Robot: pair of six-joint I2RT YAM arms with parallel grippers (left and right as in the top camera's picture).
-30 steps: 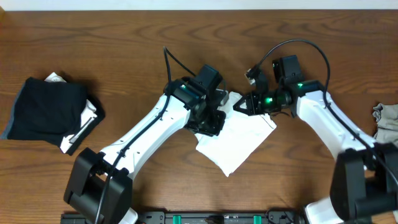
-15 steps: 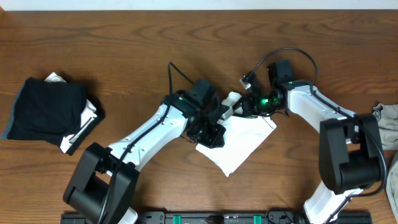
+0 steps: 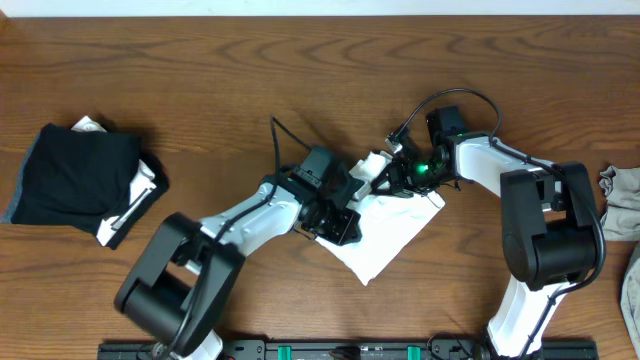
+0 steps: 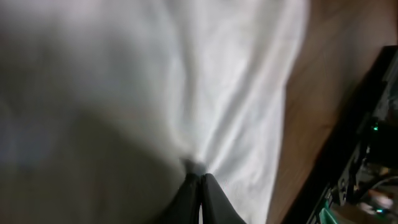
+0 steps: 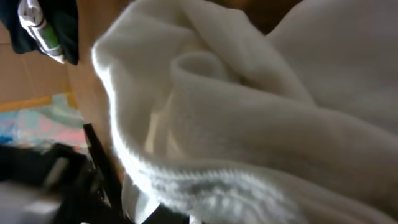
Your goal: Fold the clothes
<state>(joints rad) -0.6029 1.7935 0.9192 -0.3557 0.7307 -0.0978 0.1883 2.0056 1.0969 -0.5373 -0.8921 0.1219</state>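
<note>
In the overhead view, the white T-shirt point(image 3: 390, 235) lies as a folded, slanted patch on the table point(image 3: 200, 60), and its long axis runs from the near-left corner up to the far-right one. Both grippers meet at its far-left edge: the left gripper point(image 3: 338, 208) is at the left end of this edge, and the right gripper point(image 3: 388, 176) is just beside it at a raised bunch of cloth. The free part of the shirt lies on the near side of both. A dark pile point(image 3: 75, 180) is well apart to the shirt's left, and a grey-beige garment point(image 3: 620, 195) is well apart to its right. In the left wrist view, you see the left gripper point(image 4: 198, 179) clenched on a pinch of the white T-shirt point(image 4: 242, 87), with wrinkles spreading from it. In the right wrist view, a thick seamed rim of the white T-shirt point(image 5: 249, 137) fills the picture. The fingers are hidden here, but this gripper is closed, and I judge it is closed on that rim.
</note>
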